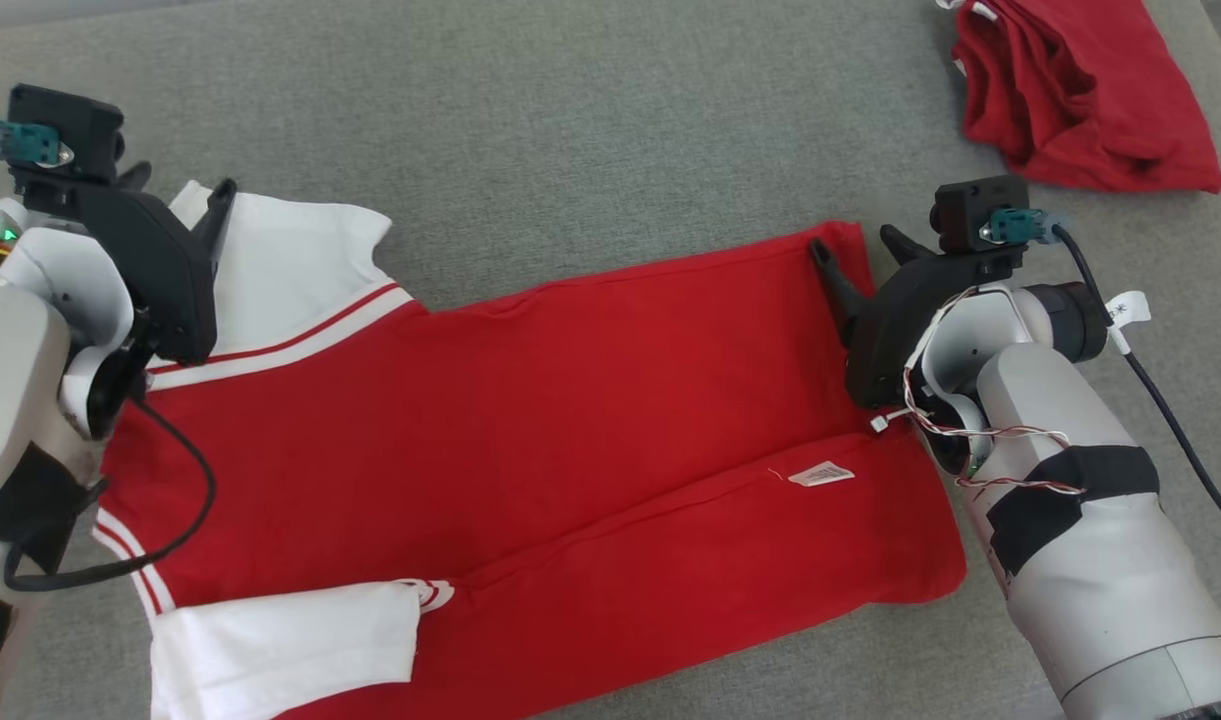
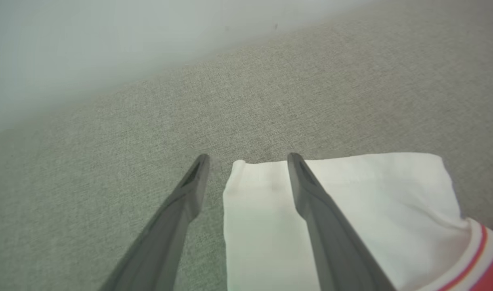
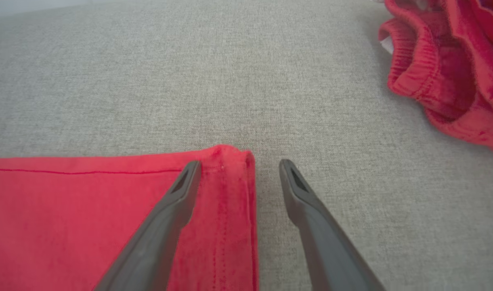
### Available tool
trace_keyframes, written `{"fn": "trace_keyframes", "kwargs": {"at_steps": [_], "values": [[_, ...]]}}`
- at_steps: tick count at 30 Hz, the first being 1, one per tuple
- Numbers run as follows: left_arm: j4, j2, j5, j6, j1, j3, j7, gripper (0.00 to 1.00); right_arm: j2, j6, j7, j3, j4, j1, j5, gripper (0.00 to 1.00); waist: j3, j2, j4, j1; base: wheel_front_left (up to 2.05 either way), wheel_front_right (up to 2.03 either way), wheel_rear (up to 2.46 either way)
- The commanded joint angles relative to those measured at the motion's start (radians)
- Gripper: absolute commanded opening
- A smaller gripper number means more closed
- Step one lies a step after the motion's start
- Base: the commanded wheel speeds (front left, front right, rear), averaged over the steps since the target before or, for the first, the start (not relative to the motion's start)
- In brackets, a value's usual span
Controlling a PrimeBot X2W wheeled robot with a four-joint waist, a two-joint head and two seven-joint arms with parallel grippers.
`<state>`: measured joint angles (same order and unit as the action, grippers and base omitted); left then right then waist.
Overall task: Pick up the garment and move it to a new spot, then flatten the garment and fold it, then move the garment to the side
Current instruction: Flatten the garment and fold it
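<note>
The garment [image 1: 530,400] is a red shirt with white sleeves, spread flat across the grey surface with its lower half folded up along a lengthwise crease. My left gripper [image 1: 180,185] is open above the far white sleeve [image 2: 351,202]; in the left wrist view the left gripper [image 2: 248,157] straddles that sleeve's corner, one finger over the cloth and one over bare surface. My right gripper [image 1: 853,240] is open at the far hem corner [image 3: 230,161]; in the right wrist view the right gripper [image 3: 240,163] straddles the hem edge. Nothing is held.
A second, crumpled red garment [image 1: 1080,90] lies at the far right, also close by in the right wrist view [image 3: 452,68]. A white care label [image 1: 820,473] lies on the shirt near the hem. The near sleeve [image 1: 280,640] is folded inward. Bare grey surface [image 1: 590,130] stretches beyond the shirt.
</note>
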<state>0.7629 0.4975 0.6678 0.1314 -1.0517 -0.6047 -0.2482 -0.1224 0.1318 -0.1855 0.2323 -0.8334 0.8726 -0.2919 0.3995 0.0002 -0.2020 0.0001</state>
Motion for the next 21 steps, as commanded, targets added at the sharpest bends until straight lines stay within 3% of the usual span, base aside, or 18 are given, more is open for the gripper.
{"fn": "trace_keyframes", "kwargs": {"at_steps": [1, 15, 16, 17, 21], "values": [[0.009, 0.005, 0.007, -0.002, -0.011, -0.014, 0.003, 1.0, 0.007, -0.002, 0.005, 0.007, -0.006, 0.01, -0.008, 1.0, 0.007, -0.0002, -0.011, -0.0001, 0.0, 0.0, 0.0], [0.129, 0.001, 0.117, -0.002, -0.044, -0.111, -0.015, 1.0, 0.011, -0.002, 0.016, 0.08, -0.049, 0.05, -0.056, 1.0, 0.033, -0.0002, -0.021, -0.0001, 0.0, 0.0, 0.0], [0.138, -0.001, 0.124, -0.002, -0.043, -0.119, -0.027, 0.56, 0.011, -0.002, 0.017, 0.084, -0.054, 0.052, -0.058, 0.5, 0.035, -0.0002, -0.021, -0.0001, 0.0, 0.0, 0.0], [0.145, 0.0, 0.136, -0.002, -0.042, -0.133, -0.028, 0.0, 0.013, -0.002, 0.022, 0.089, -0.06, 0.062, -0.06, 0.0, 0.039, -0.0002, -0.02, -0.0001, 0.0, 0.0, 0.0], [0.142, -0.004, 0.164, -0.002, -0.048, -0.151, 0.006, 0.0, -0.003, -0.002, 0.056, 0.08, -0.072, 0.075, -0.053, 0.0, 0.031, -0.0002, -0.007, -0.0001, 0.0, 0.0, 0.0]]}}
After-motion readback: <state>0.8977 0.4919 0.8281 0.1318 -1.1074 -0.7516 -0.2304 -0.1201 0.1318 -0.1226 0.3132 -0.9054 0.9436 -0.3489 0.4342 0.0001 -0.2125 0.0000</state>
